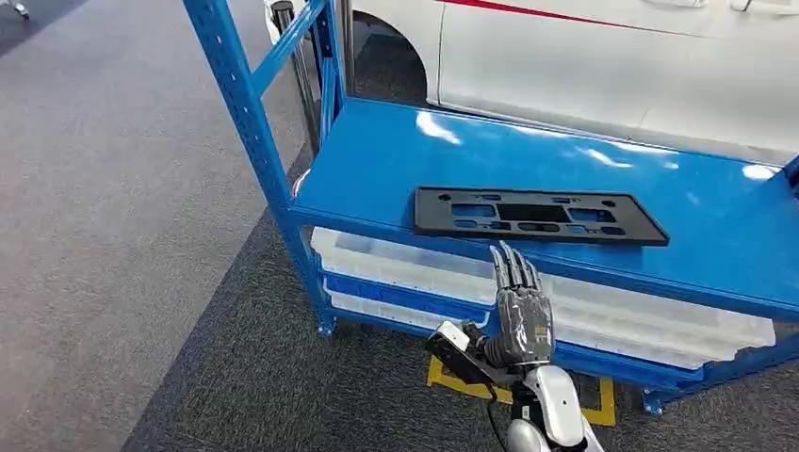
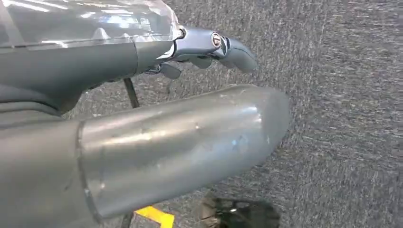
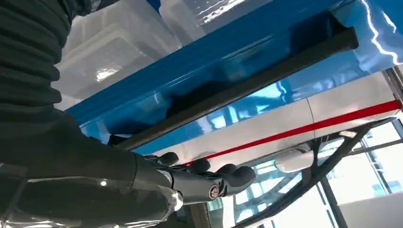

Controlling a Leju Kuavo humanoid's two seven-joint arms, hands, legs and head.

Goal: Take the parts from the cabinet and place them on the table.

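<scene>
- A blue rack [image 1: 283, 188] is seen from the centre to the right of the head view, over grey carpet [image 1: 113, 235], and its top shelf [image 1: 377, 160] is shared by just 1 part.
- The left hand [image 2: 199, 47] is caught in its wrist view hanging over the carpet. Fingers look loosely stretched out and nothing is held, as far as can be told.
- The part [image 1: 537, 215], a flat black plate with cut-outs, is lying on the shelf near the front edge, so it's not been picked up yet.
- The right hand [image 1: 521, 306] is raised just below and in front of the shelf edge, fingers straight and close together, pointed up at the part. Nothing is gripped and the part isn't touched.
- Clear bins [image 1: 660, 320] are stacked on the lower shelf.
- A white car [image 1: 612, 56] is parked behind, far right.
- Progress: pretty much nothing done, by the looks of it. The grab, the lift and the carry to the table are all left.
</scene>
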